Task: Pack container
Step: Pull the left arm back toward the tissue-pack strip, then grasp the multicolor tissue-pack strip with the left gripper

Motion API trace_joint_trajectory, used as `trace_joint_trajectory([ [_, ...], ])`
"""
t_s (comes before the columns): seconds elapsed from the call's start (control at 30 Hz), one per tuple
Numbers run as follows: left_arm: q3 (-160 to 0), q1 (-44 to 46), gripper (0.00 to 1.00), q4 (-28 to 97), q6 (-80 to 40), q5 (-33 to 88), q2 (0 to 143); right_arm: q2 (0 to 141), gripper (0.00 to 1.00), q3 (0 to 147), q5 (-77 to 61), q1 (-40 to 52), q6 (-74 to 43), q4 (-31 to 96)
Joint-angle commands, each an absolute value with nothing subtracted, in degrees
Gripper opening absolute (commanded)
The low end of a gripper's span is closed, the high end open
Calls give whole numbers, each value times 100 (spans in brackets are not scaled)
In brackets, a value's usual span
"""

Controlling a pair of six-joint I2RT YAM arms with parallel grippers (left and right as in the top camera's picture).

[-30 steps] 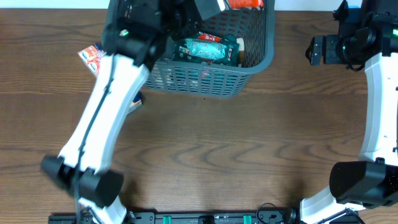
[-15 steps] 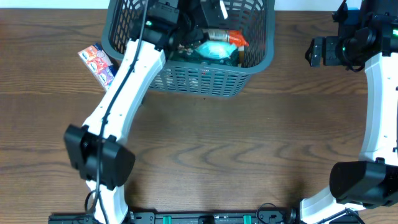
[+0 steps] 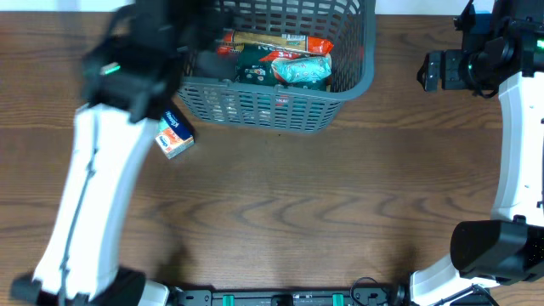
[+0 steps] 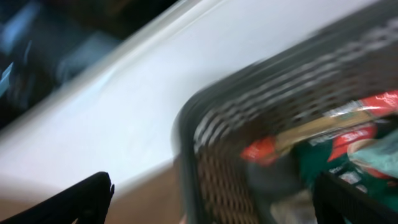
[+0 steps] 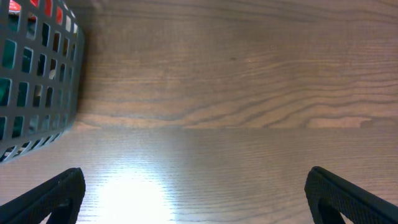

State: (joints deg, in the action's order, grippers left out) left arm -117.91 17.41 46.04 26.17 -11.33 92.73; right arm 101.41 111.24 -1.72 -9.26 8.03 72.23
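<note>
Well, at the left gripper (image 4: pixel 211 193) both jaws are spread wide and nothing is between them. Just ahead of these jaws is a corner of the dark grey basket (image 4: pixel 231 140). Inside it, to the right of the jaws' middle, lie a red pack (image 4: pixel 367 102) and a teal pack (image 4: pixel 373 155). This view is blurred, so no writing on them can be read. Beyond the basket is a white surface (image 4: pixel 155 81).

The right gripper (image 5: pixel 194 186) also has its jaws wide apart, with only the wooden table (image 5: pixel 236 93) below them. The basket's slotted wall stands off to the left of these jaws, not touching.

From above, the basket stands at the far edge of the table. A small blue and white pack (image 3: pixel 174 136) lies on the table near its front left corner, its label too small to read.
</note>
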Motion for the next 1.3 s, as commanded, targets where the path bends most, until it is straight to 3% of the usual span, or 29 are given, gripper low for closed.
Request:
trace_joint_trajectory([
  [0.0, -11917, 1098, 92, 5234, 54, -1726, 8921, 10158, 99, 11124, -196, -934, 886, 7255],
  [0.13, -11900, 202, 94, 6215, -1511, -1717, 8936, 10158, 99, 11124, -198, -934, 886, 7277],
  [0.27, -11764, -381, 96, 6521, -2119, -1271, 9183, 10158, 99, 11124, -198, -934, 886, 7301],
  [0.8, -11721, -764, 98, 6576, -2611, -622, 11262, 10158, 99, 11124, -196, -930, 969, 7358],
  [1.27, -11721, -882, 98, 6584, -2644, -209, 12248, 10158, 99, 11124, -196, -930, 1039, 7352],
])
